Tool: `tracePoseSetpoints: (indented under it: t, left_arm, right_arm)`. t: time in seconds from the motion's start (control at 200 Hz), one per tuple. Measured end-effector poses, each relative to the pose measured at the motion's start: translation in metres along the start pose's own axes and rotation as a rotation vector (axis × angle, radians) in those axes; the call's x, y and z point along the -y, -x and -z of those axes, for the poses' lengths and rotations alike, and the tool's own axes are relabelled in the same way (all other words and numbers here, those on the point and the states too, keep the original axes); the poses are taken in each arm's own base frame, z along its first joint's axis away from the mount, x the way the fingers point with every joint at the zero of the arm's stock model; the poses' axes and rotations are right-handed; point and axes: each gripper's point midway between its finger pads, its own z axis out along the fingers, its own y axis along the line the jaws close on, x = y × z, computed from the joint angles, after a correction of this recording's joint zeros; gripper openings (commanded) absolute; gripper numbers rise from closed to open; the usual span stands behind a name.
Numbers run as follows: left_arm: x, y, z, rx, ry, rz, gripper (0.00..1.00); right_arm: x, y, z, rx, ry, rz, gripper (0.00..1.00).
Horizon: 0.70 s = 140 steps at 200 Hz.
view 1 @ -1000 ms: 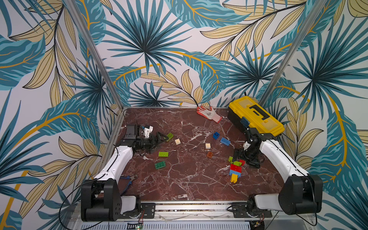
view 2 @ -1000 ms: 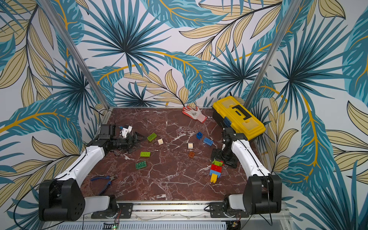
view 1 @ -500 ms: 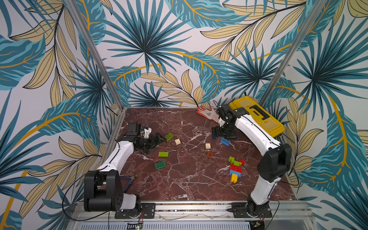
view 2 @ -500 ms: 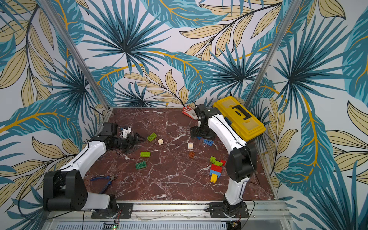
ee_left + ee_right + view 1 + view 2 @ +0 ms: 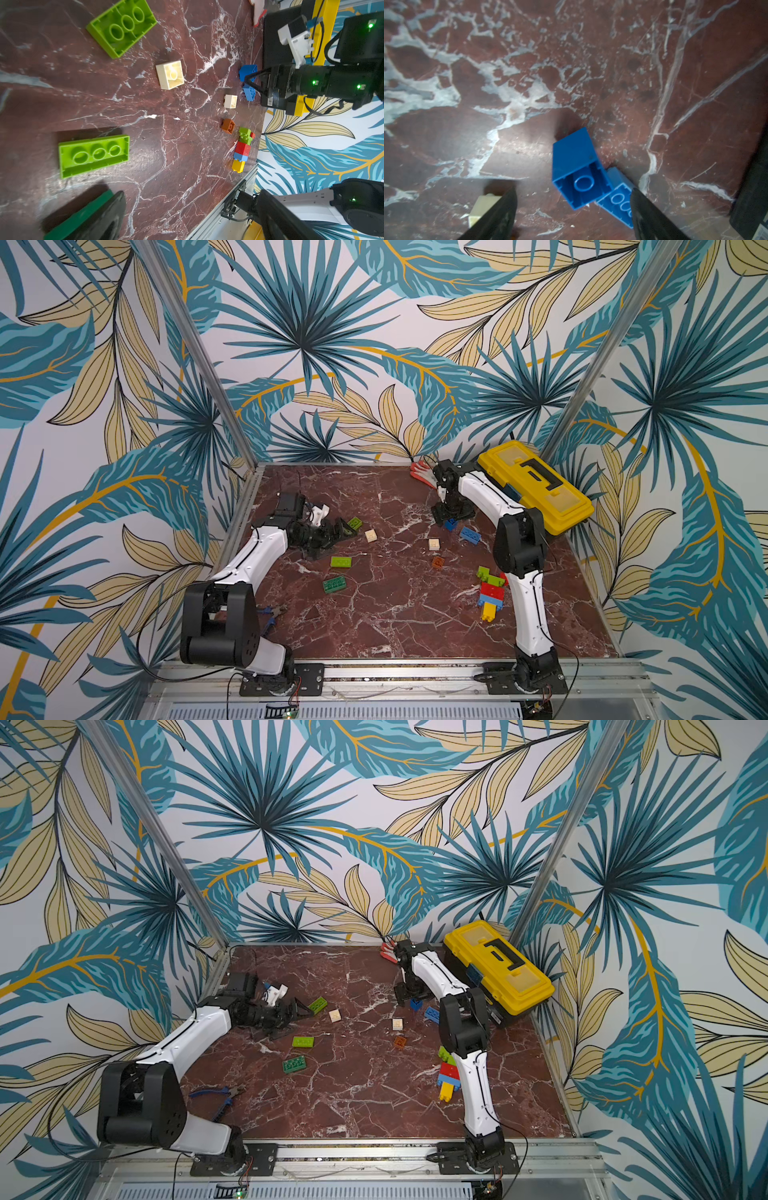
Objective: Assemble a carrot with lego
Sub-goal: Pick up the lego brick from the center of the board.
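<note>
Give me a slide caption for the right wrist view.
Open right pincer straddling a blue square brick on its side, an oblong blue brick beside it, on the marble table.

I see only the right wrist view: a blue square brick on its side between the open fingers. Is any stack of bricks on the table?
Observer: Yes, a stack of green, red, blue and yellow bricks lies flat near the right arm.
Operator: And the other hand?
Observer: The left hand is open and empty, close to a light green brick.
Operator: Is there orange?
Observer: One orange brick lies alone, apart from the stack.
</note>
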Motion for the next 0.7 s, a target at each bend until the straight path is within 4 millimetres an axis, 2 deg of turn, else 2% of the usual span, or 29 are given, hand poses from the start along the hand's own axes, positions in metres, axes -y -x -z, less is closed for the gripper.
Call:
tracePoseSetpoints:
  t: [0.22,0.471,0.596,0.701]
  left_arm:
    - [-0.006,-0.002,-0.007,-0.023,0.011,0.009,0.99]
    - [-0.016,0.010,0.003,0.017,0.016,0.039,0.99]
    - [-0.017,0.011,0.005,0.023,0.017,0.044,0.99]
    - [-0.018,0.012,0.005,0.025,0.017,0.046,0.99]
  right_arm:
    - [0.014,0.014,0.003,0.039,0.025,0.031,0.66]
    - [0.004,0.010,-0.007,0.019,0.076,0.088,0.63]
    - [0.001,0.008,-0.012,0.009,0.097,0.101,0.53]
    - [0.000,0.008,-0.014,0.011,0.110,0.102,0.49]
